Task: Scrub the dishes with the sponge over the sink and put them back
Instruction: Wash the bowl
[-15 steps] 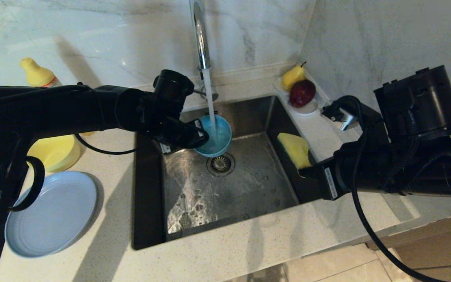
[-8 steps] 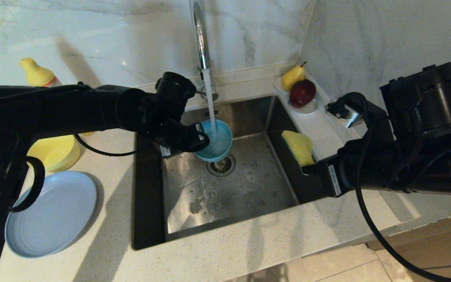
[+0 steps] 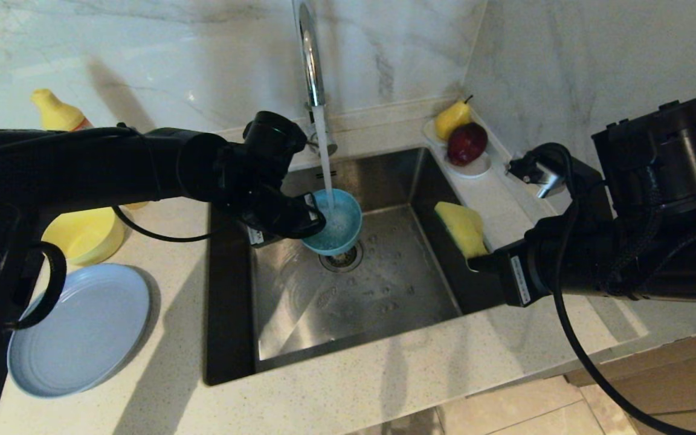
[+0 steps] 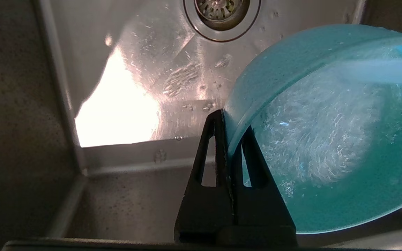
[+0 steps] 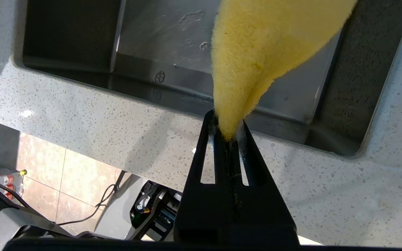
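The speckled worktop [image 3: 384,374] runs round the sink [image 3: 348,290], a square steel basin whose round drain strainer [image 3: 341,257] sits a little towards the far side. From the chrome tap [image 3: 309,54] at the far edge, a stream of water [image 3: 324,151] falls straight into the teal-blue bowl [image 3: 337,220].

The left arm reaches in from the left, and the left gripper [image 3: 312,219] holds that bowl over the sink, just above the strainer; in the left wrist view its jaws are pinched tight on the bowl's rim, one finger inside and one outside, with the bowl tilted and water foaming in its hollow.

The right arm comes in from the right, and the right gripper [image 3: 475,261] hangs over the right edge of the sink, jaws clamped on one end of the sponge [image 3: 461,228], whose yellow face shows and which sticks up and away from the jaws towards the far side.

On the worktop left of the sink lies the grey-blue plate [image 3: 76,332], nearest; the yellow bowl [image 3: 85,232] stands just beyond it, and a yellow bottle [image 3: 55,112] stands farther back by the wall. In the far right corner a small white dish [image 3: 475,166] carries a yellow pear [image 3: 452,118] and a red apple [image 3: 467,143], touching each other.
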Available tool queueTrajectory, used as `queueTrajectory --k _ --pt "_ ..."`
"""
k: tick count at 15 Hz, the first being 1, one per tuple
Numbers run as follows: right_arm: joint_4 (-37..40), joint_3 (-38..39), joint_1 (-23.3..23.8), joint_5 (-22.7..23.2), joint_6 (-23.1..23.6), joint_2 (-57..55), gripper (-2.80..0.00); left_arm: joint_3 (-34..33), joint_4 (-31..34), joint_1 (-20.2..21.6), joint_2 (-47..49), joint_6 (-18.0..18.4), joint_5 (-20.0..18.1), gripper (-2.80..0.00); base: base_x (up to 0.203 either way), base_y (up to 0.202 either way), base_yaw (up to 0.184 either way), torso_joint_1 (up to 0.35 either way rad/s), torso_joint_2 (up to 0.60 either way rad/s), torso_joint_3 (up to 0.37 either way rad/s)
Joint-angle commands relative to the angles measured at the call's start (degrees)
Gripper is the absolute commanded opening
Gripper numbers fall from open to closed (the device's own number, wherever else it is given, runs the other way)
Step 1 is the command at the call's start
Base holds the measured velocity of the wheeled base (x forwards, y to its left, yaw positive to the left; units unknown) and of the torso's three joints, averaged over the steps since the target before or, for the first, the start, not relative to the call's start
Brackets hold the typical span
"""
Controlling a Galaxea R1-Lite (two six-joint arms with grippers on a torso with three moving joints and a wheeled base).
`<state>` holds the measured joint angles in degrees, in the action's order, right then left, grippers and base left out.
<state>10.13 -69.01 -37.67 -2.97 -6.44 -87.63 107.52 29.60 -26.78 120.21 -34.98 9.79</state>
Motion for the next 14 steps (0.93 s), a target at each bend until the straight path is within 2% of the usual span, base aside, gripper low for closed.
queueTrajectory --k 1,3,4,7,12,14 --pt "-0.2 0.1 0.0 0.2 -0.1 -0.3 -2.8 0.0 0.2 0.2 -1.0 0.1 0.5 -2.8 0.0 0.0 0.0 0.0 0.0 0.0" --pt "-0.2 0.0 0.0 0.3 -0.1 -0.3 -2.8 -0.1 0.3 0.7 -2.1 0.3 0.7 -2.8 0.0 0.0 0.0 0.0 0.0 0.0" --pt "-0.2 0.0 0.0 0.3 -0.1 -0.1 -2.8 -0.2 0.2 1.3 -2.7 0.5 1.9 -2.8 0.0 0.0 0.0 0.0 0.0 0.0" --pt "-0.2 0.1 0.0 0.3 -0.1 0.3 -2.8 -0.4 -0.4 2.4 -4.9 0.7 9.8 -2.8 0.0 0.0 0.0 0.0 0.0 0.0" --pt "-0.2 0.3 -0.1 0.3 -0.1 -0.1 -2.8 -1.1 -2.8 3.9 -13.6 5.1 11.1 -2.8 0.0 0.0 0.0 0.0 0.0 0.0" --pt "-0.2 0.3 -0.1 0.3 -0.1 -0.3 -2.8 -3.8 -7.7 4.0 -17.0 8.3 11.1 -2.8 0.0 0.0 0.0 0.0 0.0 0.0"
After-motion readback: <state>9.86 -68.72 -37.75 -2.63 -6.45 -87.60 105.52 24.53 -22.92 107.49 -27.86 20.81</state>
